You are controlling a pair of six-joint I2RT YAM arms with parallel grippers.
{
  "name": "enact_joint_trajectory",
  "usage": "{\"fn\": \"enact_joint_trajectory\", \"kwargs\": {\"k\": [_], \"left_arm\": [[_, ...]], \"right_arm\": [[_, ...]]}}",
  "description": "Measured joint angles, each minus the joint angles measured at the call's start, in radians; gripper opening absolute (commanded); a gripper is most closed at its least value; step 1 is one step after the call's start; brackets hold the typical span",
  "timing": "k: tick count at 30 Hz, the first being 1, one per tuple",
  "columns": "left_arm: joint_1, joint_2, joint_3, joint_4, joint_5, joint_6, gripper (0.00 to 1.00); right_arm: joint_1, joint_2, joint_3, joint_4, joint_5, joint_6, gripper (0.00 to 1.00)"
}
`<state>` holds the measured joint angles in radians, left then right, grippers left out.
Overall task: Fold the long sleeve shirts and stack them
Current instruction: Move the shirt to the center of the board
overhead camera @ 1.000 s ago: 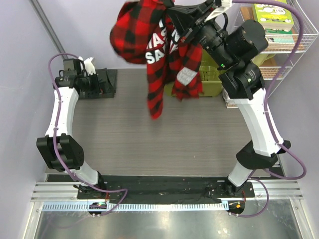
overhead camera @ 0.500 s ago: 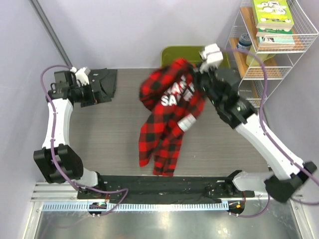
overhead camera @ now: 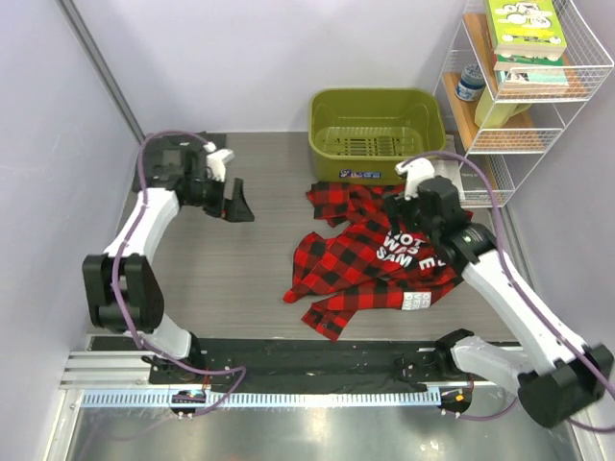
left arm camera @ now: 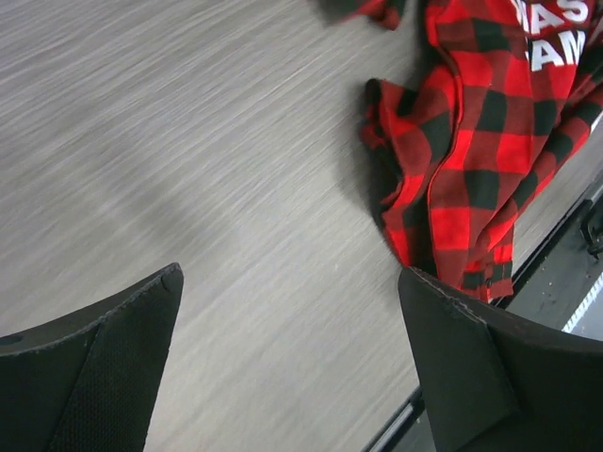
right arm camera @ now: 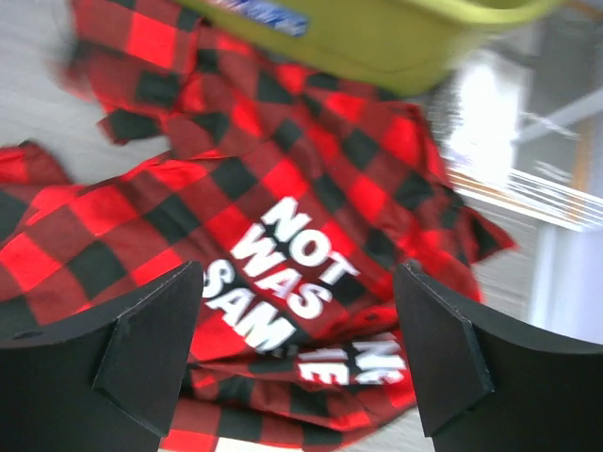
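I have the right gripper [right arm camera: 297, 350] gaping wide and empty, the plaid shirt [overhead camera: 370, 254] crumpled directly beneath it, ready for flattening I judge, while the left gripper [overhead camera: 235, 202], equally wide and empty, waits well apart.

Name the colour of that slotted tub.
Olive green slotted plastic tub; the top external view shows it best.

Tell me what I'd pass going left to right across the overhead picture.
Left gripper → crumpled red plaid shirt → green book at the far right.
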<state>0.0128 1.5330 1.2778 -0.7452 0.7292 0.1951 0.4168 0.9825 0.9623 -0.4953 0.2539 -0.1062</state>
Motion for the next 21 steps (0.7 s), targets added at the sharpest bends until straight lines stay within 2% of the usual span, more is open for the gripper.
{"fn": "enact_joint_trajectory", "kwargs": {"k": [3, 6, 8, 11, 12, 13, 15, 21], "left_arm": [[-0.076, 0.094, -0.001, 0.127, 0.018, -0.072, 0.93], [-0.103, 0.166, 0.001, 0.249, 0.042, -0.179, 0.92], [-0.099, 0.196, 0.013, 0.282, 0.049, -0.221, 0.92], [-0.09, 0.199, 0.031, 0.284, 0.045, -0.229, 0.92], [-0.088, 0.192, 0.034, 0.276, 0.04, -0.217, 0.92], [-0.087, 0.184, 0.035, 0.263, 0.034, -0.203, 0.91], [-0.08, 0.165, 0.04, 0.209, 0.025, -0.159, 0.91], [-0.011, 0.113, 0.057, -0.038, 0.041, 0.007, 0.88]], "right_arm": [[-0.001, 0.153, 0.055, 0.029, -0.087, -0.008, 0.81], [-0.007, 0.322, 0.107, 0.067, -0.2, -0.043, 0.82], [-0.01, 0.437, 0.145, 0.079, -0.279, -0.081, 0.81], [-0.011, 0.582, 0.189, 0.092, -0.364, -0.131, 0.74], [-0.011, 0.626, 0.207, 0.09, -0.391, -0.147, 0.72], [-0.011, 0.674, 0.229, 0.087, -0.419, -0.16, 0.64], [-0.01, 0.739, 0.26, 0.071, -0.464, -0.182, 0.59], [0.043, 0.852, 0.267, 0.008, -0.577, -0.209, 0.52]]}}
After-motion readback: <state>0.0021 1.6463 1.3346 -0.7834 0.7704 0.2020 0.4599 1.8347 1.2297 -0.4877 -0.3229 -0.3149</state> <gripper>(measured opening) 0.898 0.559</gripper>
